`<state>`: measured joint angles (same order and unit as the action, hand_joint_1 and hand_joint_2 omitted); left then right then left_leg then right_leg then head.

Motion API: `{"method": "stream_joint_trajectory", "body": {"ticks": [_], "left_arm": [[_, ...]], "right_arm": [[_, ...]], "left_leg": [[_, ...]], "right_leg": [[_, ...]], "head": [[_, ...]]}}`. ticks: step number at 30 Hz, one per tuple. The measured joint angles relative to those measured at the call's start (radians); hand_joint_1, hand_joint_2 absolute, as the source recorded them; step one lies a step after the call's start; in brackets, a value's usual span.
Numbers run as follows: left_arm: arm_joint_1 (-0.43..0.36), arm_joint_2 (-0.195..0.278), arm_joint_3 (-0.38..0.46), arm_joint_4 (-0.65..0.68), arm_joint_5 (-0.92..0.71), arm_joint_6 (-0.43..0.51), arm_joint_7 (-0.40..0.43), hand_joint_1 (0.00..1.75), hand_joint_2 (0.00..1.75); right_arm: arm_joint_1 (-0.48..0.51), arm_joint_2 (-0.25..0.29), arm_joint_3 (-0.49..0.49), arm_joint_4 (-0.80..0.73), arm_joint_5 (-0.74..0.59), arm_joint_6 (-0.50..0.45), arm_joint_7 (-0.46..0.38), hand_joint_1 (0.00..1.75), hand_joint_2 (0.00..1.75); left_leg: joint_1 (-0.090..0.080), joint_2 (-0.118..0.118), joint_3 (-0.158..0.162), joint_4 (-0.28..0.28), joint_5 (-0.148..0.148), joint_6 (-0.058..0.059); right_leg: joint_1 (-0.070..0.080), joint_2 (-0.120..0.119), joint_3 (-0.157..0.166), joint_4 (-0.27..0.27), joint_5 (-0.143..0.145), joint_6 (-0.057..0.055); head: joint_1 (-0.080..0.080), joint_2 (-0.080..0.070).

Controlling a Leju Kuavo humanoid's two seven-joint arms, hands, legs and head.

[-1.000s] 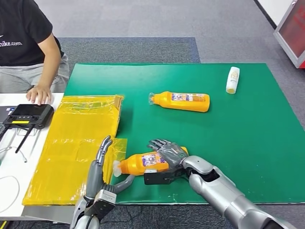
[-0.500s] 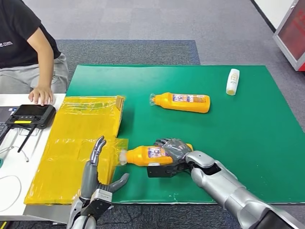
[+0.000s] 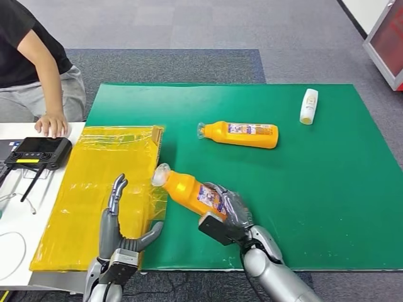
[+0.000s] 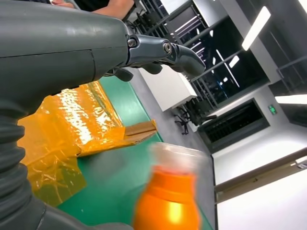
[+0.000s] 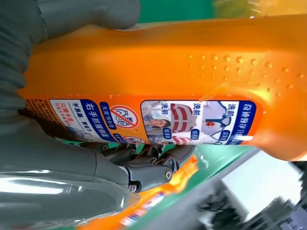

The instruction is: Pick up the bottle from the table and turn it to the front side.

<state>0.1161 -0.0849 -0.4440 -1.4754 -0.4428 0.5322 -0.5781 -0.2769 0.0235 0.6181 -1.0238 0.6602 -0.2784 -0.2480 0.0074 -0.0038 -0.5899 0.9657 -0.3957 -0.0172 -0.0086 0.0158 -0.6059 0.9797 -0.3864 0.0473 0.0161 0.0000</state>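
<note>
Head view: a green table stands on grey carpet, a yellow-taped box (image 3: 95,182) at its left edge. Three bottles: two orange, one white (image 3: 308,106) by the far right corner. The right hand (image 3: 228,211) grips the near orange bottle (image 3: 190,192), now lifted and tilted off the table. The left hand (image 3: 116,226) hovers open, about as high as before.

Grey carpet floor (image 3: 190,25) surrounds the table; long ceiling lights (image 4: 256,28) glow overhead.
</note>
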Motion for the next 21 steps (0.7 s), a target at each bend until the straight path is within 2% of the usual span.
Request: {"method": "stream_joint_trajectory", "body": {"ticks": [7, 10, 12, 16, 21], "left_arm": [[0.003, -0.003, 0.003, -0.006, 0.041, 0.004, -0.03, 0.0, 1.75], [0.003, -0.007, 0.002, -0.009, 0.121, -0.03, -0.058, 0.0, 1.75], [0.004, -0.012, 0.002, -0.014, 0.209, -0.078, -0.069, 0.0, 1.75], [0.003, -0.022, 0.005, -0.016, 0.365, -0.196, -0.04, 0.0, 1.75], [-0.006, -0.03, 0.008, -0.016, 0.395, -0.268, -0.027, 0.0, 1.75]], "right_arm": [[0.132, 0.067, -0.12, -0.147, -0.258, 0.028, -0.118, 1.75, 1.75], [0.158, 0.086, -0.14, -0.198, -0.322, 0.041, -0.136, 1.75, 1.75], [0.169, 0.092, -0.143, -0.223, -0.331, 0.042, -0.139, 1.75, 1.75], [0.184, 0.098, -0.14, -0.247, -0.283, 0.002, -0.148, 1.75, 1.75], [0.195, 0.103, -0.125, -0.25, -0.275, -0.007, -0.172, 1.75, 1.75]], "left_leg": [[0.0, 0.0, -0.006, 0.0, 0.0, 0.0], [0.0, 0.0, -0.007, 0.0, -0.001, 0.001], [0.0, 0.0, -0.007, 0.0, -0.001, 0.001], [0.0, 0.0, -0.008, 0.0, 0.0, 0.0], [0.0, 0.0, -0.008, 0.0, 0.0, 0.0]], "right_leg": [[0.0, 0.0, -0.006, 0.0, 0.0, 0.0], [0.0, 0.0, -0.007, 0.0, 0.0, 0.0], [0.0, 0.0, -0.007, 0.0, 0.0, 0.0], [0.0, 0.0, -0.008, 0.0, 0.0, 0.0], [0.0, 0.0, -0.008, 0.0, 0.0, 0.0]], "head": [[0.0, 0.0], [0.0, 0.0], [0.0, 0.0], [0.0, 0.0], [0.0, 0.0]]}}
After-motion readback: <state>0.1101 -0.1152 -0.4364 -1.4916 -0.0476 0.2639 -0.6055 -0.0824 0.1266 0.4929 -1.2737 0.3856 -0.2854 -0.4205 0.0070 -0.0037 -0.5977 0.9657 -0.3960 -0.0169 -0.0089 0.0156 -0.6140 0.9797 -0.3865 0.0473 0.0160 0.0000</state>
